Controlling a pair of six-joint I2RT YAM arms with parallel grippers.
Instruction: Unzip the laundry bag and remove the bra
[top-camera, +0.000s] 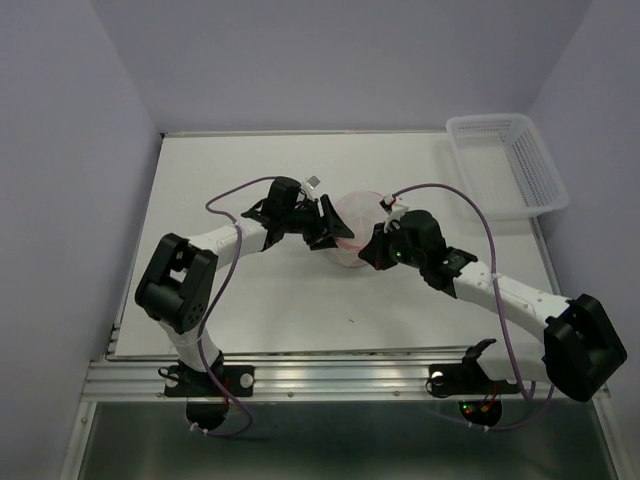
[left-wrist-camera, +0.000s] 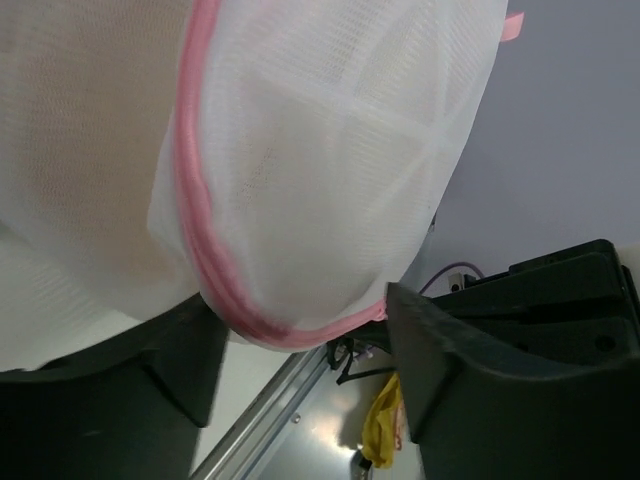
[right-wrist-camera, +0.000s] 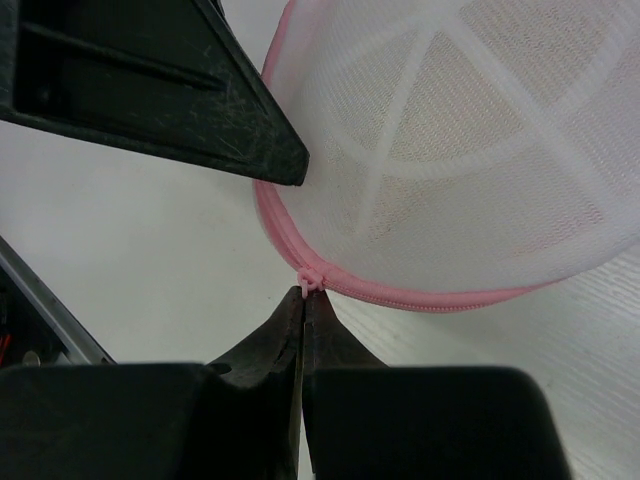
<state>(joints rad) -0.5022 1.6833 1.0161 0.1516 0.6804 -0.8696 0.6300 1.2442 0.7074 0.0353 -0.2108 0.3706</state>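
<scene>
The laundry bag (top-camera: 355, 222) is a round white mesh pouch with a pink zipper rim, at the table's middle between both grippers. My left gripper (top-camera: 328, 232) is closing on it from the left. In the left wrist view the bag (left-wrist-camera: 320, 150) hangs between the black fingers (left-wrist-camera: 470, 380), which are still open. My right gripper (right-wrist-camera: 304, 297) is shut, its tips pinching the pink zipper pull (right-wrist-camera: 310, 278) at the bag's rim (right-wrist-camera: 420, 295). The zipper looks closed. The bra shows only as a faint tan shade through the mesh (right-wrist-camera: 480, 110).
A white lattice plastic basket (top-camera: 505, 165) stands at the table's back right corner. The left gripper's finger (right-wrist-camera: 180, 90) fills the upper left of the right wrist view. The table's metal front rail (top-camera: 330, 380) runs along the near edge.
</scene>
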